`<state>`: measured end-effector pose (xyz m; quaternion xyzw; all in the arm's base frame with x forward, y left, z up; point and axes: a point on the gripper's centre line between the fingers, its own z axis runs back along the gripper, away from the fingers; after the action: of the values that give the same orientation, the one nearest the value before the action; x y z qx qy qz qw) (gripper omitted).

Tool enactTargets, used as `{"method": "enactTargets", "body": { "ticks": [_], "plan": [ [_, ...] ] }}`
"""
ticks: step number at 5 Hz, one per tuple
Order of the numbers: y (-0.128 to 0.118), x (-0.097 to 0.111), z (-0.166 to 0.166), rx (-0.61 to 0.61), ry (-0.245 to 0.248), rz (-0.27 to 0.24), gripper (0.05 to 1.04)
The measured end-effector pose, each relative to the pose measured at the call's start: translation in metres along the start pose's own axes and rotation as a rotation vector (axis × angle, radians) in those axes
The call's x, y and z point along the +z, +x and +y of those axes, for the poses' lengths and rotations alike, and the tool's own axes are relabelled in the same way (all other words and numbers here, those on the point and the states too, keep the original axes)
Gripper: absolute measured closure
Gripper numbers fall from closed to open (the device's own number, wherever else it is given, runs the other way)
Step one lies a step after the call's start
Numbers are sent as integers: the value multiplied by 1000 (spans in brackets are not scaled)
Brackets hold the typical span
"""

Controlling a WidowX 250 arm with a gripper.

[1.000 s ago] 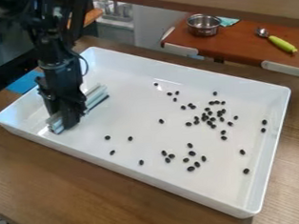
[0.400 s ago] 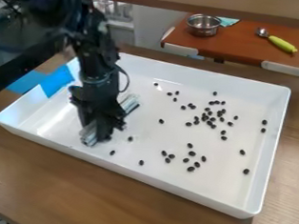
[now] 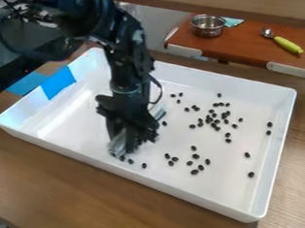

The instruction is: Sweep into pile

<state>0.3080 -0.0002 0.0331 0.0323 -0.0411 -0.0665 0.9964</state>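
The black metal gripper (image 3: 136,136) pinches the long, pale, stiff-looking bar (image 3: 119,144) mid-way, a good spot; small black beans (image 3: 195,156) should roll easily.

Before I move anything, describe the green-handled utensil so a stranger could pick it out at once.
Find the big white tray, then look beyond its far side to the reddish-brown table. There, right of the round metal pot in the picture, lies a spoon-like utensil. Its thick yellow-green handle sets it apart from the pot and the teal cloth.
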Motion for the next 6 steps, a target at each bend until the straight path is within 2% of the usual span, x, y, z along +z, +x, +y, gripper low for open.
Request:
{"method": "enactTargets", "body": {
  "ticks": [1, 2, 3, 5, 6],
  "plan": [
    [-2, 1, -27, -23, -7, -1, 692],
    [-4, 3, -40, -15, -30, -1, 693],
    [-7, 4, -68, -31, -62, 13, 692],
    [0, 9, -104, -28, -99, 13, 693],
    [0, 11, -109, -28, -112, 20, 693]
  ]
}}
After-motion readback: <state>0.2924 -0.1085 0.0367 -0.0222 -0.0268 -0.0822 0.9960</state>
